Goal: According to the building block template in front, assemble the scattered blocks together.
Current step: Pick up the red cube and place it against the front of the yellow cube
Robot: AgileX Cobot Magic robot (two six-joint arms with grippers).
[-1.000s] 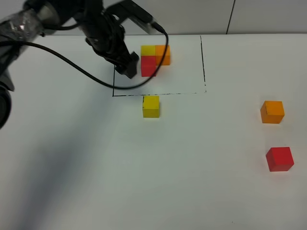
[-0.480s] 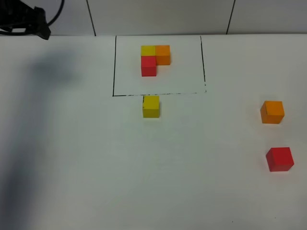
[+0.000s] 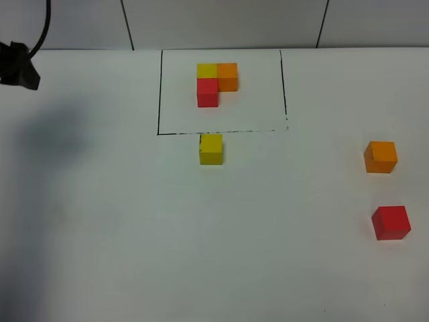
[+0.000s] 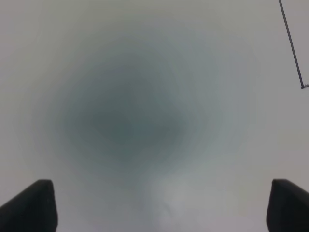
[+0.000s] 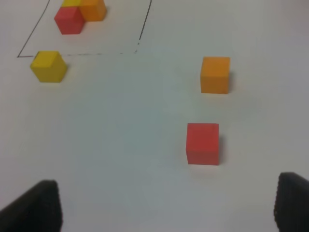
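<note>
The building block template (image 3: 214, 84) is a yellow, orange and red L-shaped cluster inside a black-lined rectangle at the table's far side; it also shows in the right wrist view (image 5: 79, 14). The loose yellow cube (image 3: 210, 148) (image 5: 48, 66) sits just outside the rectangle's near line. The loose orange cube (image 3: 381, 156) (image 5: 215, 74) and red cube (image 3: 391, 222) (image 5: 203, 143) sit apart at the right. My left gripper (image 4: 159, 208) is open and empty over bare table. My right gripper (image 5: 164, 205) is open and empty, short of the red cube.
A dark part of the left arm (image 3: 17, 65) with its cable shows at the far left edge and casts a shadow on the white table (image 3: 134, 235). A stretch of the rectangle's black line (image 4: 292, 43) shows in the left wrist view.
The left arm has pulled away from beside the template to the table's far left edge. No cube has moved.
</note>
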